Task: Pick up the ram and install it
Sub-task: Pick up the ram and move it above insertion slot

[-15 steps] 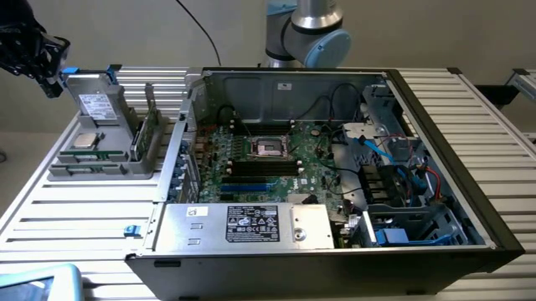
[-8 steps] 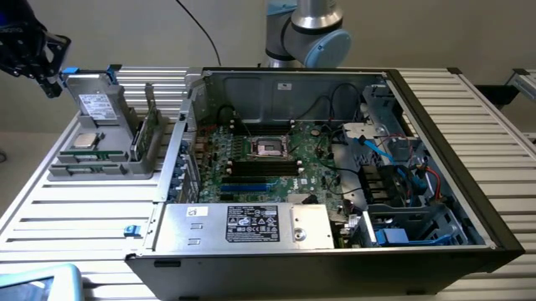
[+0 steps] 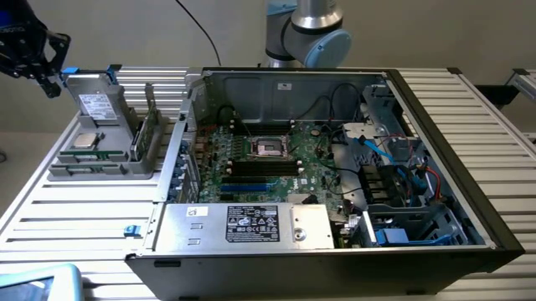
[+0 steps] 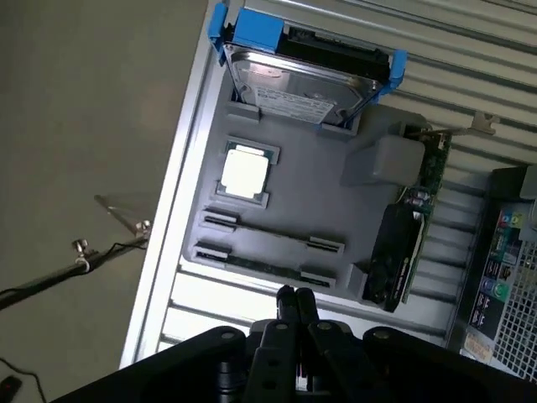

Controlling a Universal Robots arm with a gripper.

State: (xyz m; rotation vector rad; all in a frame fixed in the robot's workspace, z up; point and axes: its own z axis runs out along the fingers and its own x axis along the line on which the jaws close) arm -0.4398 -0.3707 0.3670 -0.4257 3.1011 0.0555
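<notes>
Claw (image 4: 295, 300), tips together, hangs above the gray tray (image 4: 319, 201) holding the ram (image 4: 260, 267).

It is a robotics lab or workshop: a robot arm (image 3: 305, 31) stands at a slatted metal counter (image 3: 75, 207) bearing an open computer case (image 3: 277, 94) and a grey parts tray (image 3: 100, 170).

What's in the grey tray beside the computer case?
A hard drive, a silver processor chip, the ram in its slot and an upright expansion card. The tray floor under the drive is covered.
</notes>
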